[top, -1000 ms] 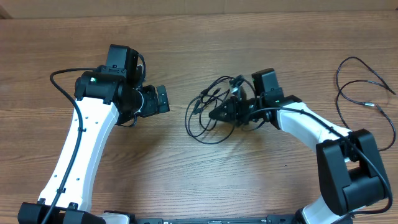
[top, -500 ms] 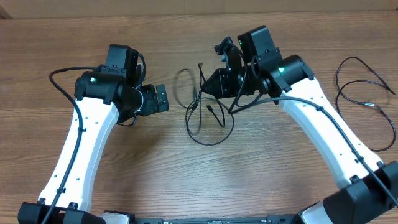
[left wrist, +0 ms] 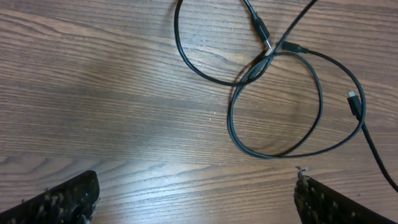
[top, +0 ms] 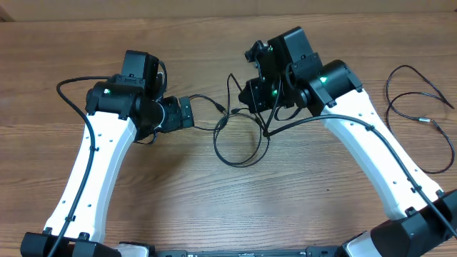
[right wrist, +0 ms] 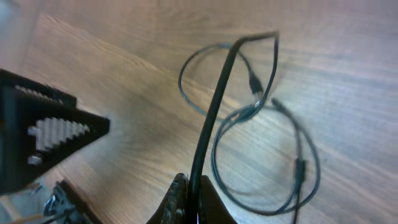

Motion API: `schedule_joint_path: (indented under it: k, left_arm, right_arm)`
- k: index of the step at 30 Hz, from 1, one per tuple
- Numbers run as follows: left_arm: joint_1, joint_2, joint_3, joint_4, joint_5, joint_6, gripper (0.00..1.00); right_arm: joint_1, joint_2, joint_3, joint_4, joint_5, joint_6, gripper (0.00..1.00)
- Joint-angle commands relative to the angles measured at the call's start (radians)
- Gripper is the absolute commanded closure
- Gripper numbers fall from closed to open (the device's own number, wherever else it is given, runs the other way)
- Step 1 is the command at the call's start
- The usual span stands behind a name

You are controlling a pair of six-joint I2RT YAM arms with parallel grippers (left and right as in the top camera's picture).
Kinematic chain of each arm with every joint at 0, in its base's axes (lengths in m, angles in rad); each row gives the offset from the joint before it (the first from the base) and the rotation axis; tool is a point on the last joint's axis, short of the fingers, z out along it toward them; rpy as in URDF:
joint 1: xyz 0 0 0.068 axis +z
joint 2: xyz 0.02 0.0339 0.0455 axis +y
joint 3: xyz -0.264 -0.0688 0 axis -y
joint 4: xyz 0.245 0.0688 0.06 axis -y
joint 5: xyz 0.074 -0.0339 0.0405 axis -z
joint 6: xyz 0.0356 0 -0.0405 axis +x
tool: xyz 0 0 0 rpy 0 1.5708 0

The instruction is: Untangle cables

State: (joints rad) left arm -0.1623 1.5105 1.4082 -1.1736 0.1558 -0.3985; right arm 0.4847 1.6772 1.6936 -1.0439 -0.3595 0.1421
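Note:
A tangle of thin black cables (top: pixel 239 139) lies in loops on the wooden table between my two arms; the loops also show in the left wrist view (left wrist: pixel 277 106). My right gripper (top: pixel 253 94) hangs raised above the tangle's far side, shut on one cable (right wrist: pixel 217 99) that runs up from its jaws, bends and drops back into the loops (right wrist: pixel 261 155). The left gripper (top: pixel 187 113) stands open just left of the tangle with nothing between its fingers (left wrist: pixel 62 199). One strand with a plug (top: pixel 214 106) reaches toward it. Another loose cable (top: pixel 421 107) lies apart at the far right.
The left gripper's toothed finger (right wrist: pixel 46 134) shows at the left edge of the right wrist view. Thicker black arm cables (top: pixel 71 93) run along the white arms. The table's far edge (top: pixel 214 14) lies beyond the grippers.
My right gripper has risen and moved toward the far side with a cable in it, drawing the bunched tangle out into wider loops. The left arm has stayed still.

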Motion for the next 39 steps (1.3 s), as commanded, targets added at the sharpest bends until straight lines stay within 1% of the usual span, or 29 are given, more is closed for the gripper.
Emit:
schedule_joint_path:
  k: [1,5,9,13,15,21,24,27,33,35,39]
  left_arm:
    - [-0.002,0.006,-0.004,0.004,-0.009,-0.017,0.00]
    - [-0.002,0.006,-0.004,0.004,-0.009,-0.016,0.01]
    - [-0.002,0.006,-0.004,0.005,-0.009,-0.017,0.00]
    - [-0.002,0.006,-0.004,0.008,-0.009,-0.017,0.00]
    - [-0.002,0.006,-0.004,0.008,-0.009,-0.017,0.00]
    - [-0.002,0.006,-0.004,0.008,0.011,-0.017,0.00]
    - [-0.002,0.006,-0.004,0.015,0.065,-0.016,0.00]
    - [-0.002,0.006,-0.004,0.040,0.137,0.017,0.01]
    - [-0.002,0.006,-0.004,0.095,0.340,0.125,0.00]
    - [-0.002,0.006,-0.005,0.098,0.366,0.146,0.00]
    - [-0.007,0.006,-0.005,0.102,0.371,0.182,0.00]
  right_arm:
    - [-0.009,-0.016,0.159,0.006,0.053,-0.021,0.96]
    - [-0.016,-0.017,0.394,-0.019,0.132,-0.021,0.96]
    - [-0.016,-0.017,0.612,-0.021,0.158,-0.021,0.96]
    - [-0.016,-0.017,0.756,-0.019,0.158,-0.021,0.96]
    - [-0.016,-0.017,0.792,-0.014,0.158,-0.021,0.96]
    - [-0.016,-0.016,0.828,-0.010,0.152,-0.020,0.96]
    - [-0.015,-0.014,0.827,-0.012,0.132,-0.020,0.96]
    - [-0.015,-0.014,0.827,0.017,0.123,-0.020,0.96]
    - [-0.015,-0.016,0.828,0.182,0.119,-0.013,0.96]
    - [-0.015,-0.016,0.828,0.251,0.119,-0.012,0.96]
    - [-0.014,-0.016,0.828,0.370,0.106,-0.008,0.96]
